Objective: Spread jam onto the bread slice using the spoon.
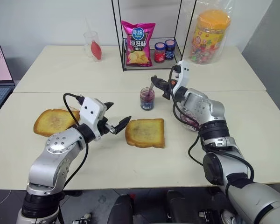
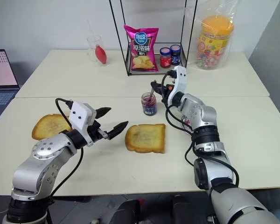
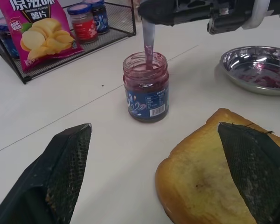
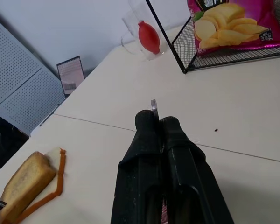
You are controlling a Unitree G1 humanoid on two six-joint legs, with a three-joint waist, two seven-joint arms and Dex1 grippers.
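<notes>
The jam sits in a small clear jar (image 1: 147, 99) on the table's middle, just beyond the bread slice (image 1: 145, 132), which lies flat with its golden face up. My right gripper (image 1: 155, 80) hovers over the jar and is shut on the handle of the spoon (image 3: 148, 39). The spoon's bowl end dips down into the jam. My left gripper (image 1: 115, 115) is open and level just left of the bread slice. One of its fingertips (image 3: 252, 163) overlaps the slice by its far corner in the left wrist view.
A metal dish (image 3: 259, 67) smeared with jam lies right of the jar. Another toast slice (image 1: 53, 121) lies at the left. At the back stand a wire rack (image 1: 126, 65) with a chip bag (image 1: 138, 43) and lidded jars (image 1: 159, 52), a candy tub (image 1: 210, 36), and a glass (image 1: 92, 45).
</notes>
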